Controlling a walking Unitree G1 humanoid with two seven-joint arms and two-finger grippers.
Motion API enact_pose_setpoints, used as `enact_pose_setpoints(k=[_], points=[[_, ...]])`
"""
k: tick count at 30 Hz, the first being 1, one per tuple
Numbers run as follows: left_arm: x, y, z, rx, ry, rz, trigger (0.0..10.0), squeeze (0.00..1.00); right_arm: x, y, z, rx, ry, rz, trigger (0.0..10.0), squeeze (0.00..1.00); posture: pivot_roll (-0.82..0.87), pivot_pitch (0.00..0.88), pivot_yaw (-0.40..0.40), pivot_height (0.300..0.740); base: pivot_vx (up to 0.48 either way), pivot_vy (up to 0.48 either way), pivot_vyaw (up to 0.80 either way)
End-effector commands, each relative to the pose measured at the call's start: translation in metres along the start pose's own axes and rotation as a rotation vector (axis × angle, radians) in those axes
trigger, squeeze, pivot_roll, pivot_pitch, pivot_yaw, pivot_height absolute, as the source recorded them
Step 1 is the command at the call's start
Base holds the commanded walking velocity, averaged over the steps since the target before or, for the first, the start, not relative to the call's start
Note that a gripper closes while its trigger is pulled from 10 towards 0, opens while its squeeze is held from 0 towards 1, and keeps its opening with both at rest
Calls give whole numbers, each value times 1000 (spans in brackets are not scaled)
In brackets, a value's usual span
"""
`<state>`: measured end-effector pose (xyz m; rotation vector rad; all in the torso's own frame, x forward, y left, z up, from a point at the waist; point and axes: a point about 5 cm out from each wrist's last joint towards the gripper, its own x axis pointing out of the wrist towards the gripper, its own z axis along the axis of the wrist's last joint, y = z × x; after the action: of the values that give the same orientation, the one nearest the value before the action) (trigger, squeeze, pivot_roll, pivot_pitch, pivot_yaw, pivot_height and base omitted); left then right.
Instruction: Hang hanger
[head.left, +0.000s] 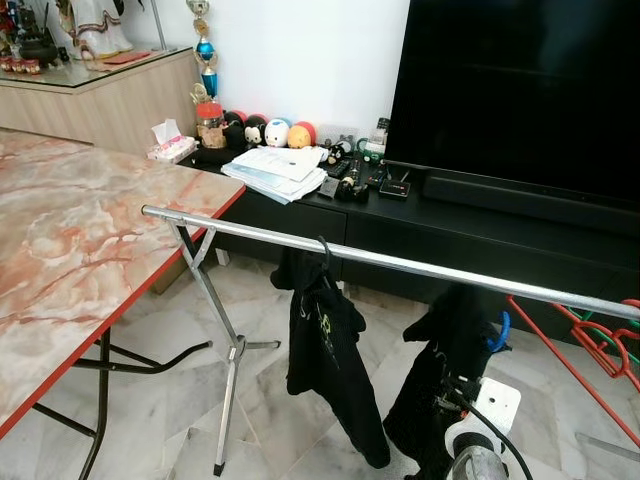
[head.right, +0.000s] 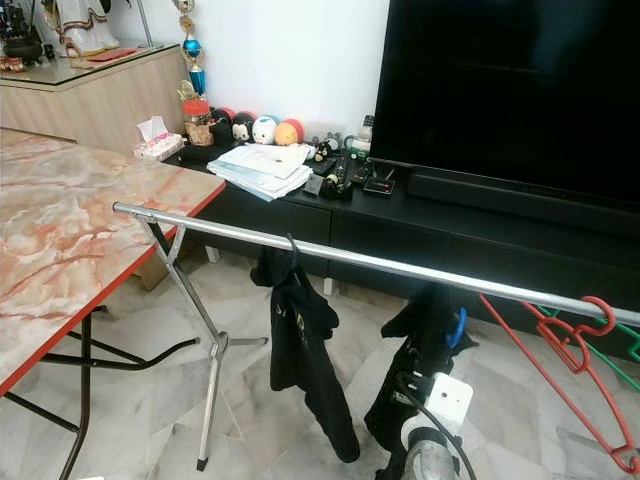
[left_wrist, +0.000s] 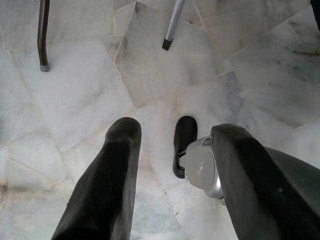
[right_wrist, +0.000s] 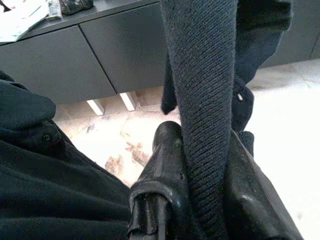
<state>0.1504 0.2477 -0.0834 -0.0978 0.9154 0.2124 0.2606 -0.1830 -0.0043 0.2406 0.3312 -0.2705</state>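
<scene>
Right gripper (right_wrist: 200, 200) clamped on ribbed dark knit garment (head.left: 452, 350) with blue hanger (head.left: 500, 332) under shiny metal rail (head.left: 400, 262), left gripper (left_wrist: 170, 165) spread open over marble floor (left_wrist: 75, 100)

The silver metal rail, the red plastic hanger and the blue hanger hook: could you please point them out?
Silver metal rail (head.left: 250, 232), left eye view, bare bar.
Red plastic hanger (head.right: 570, 345), right eye view, its shoulder.
Blue hanger hook (head.left: 503, 332), left eye view, its curve.

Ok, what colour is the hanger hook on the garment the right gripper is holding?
Blue; the hanger hook shows best in the right eye view.
</scene>
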Motion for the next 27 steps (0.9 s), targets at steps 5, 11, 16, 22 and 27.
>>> enact_pose_setpoints(k=[5,11,16,22,27], points=[[-1,4,-3,17,21,11,10000,0,6,5,11,30,-37,-3,10000,0,124,0,35,740,0,0,0],[1,-4,-2,13,16,6,10000,0,7,5,12,44,-34,-11,10000,0,131,0,32,740,0,0,0],[3,-14,0,12,11,-5,10000,0,8,8,12,43,-27,-4,10000,0,131,0,32,740,0,0,-771],[4,-13,6,11,-5,-7,10000,0,7,10,12,44,-41,-1,10000,0,133,0,32,740,0,0,-267],[3,-7,5,8,-8,0,10000,0,8,10,11,43,-36,2,10000,0,134,0,30,740,0,0,0]])
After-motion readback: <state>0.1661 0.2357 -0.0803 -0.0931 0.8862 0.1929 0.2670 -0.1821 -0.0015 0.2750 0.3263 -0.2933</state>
